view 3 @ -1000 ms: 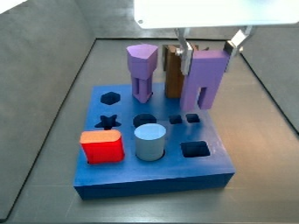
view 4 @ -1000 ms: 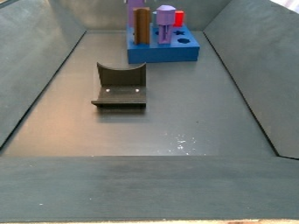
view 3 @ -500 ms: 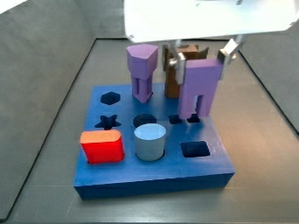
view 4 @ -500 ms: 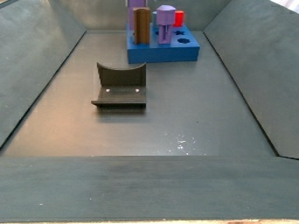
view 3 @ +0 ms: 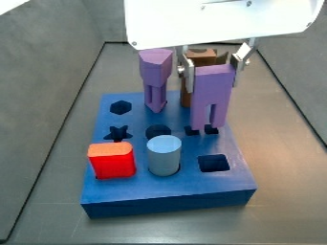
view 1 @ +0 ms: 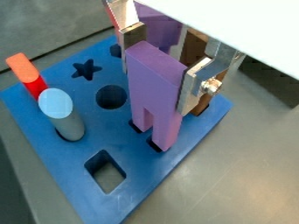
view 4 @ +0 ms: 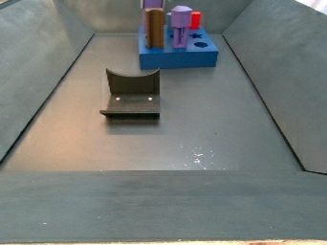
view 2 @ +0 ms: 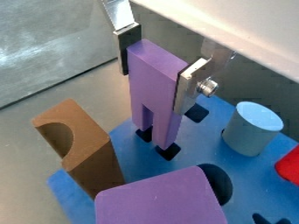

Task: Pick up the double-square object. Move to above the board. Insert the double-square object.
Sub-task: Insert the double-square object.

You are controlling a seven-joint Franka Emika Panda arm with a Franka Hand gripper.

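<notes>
In a side view, the double-square object (view 3: 211, 96) sits lower than it did a second ago: its two legs have come down from above the board (view 3: 166, 182) and now hover just over the two small square holes near the board's right edge. It has also shifted slightly towards the purple pentagonal peg (view 3: 155, 78), which stands upright in its own hole just beside it. The gripper (view 3: 212, 59) hangs straight down from the white wrist housing, its silver plates pinching the upper part of the double-square object from both sides. The brown block (view 3: 198, 63) stands just behind. A red block (view 3: 111, 161) and a pale blue cylinder (view 3: 163, 155) stand at the board's front.

In the far side view, the board (view 4: 179, 59) lies at the back of the bin, with the fixture (view 4: 130, 95) well apart from it on the floor; the gripper cannot be made out here.

In a wrist view, the gripper (view 1: 163, 54) clamps the double-square object (view 1: 155, 96) near its top, the block upright with its legs just above the blue board (view 1: 176, 166).

In the opposite wrist view, the gripper (view 2: 159, 58) grips the double-square object (view 2: 156, 92), whose leg tips hover just above the square holes, the brown block (view 2: 76, 144) near it.
</notes>
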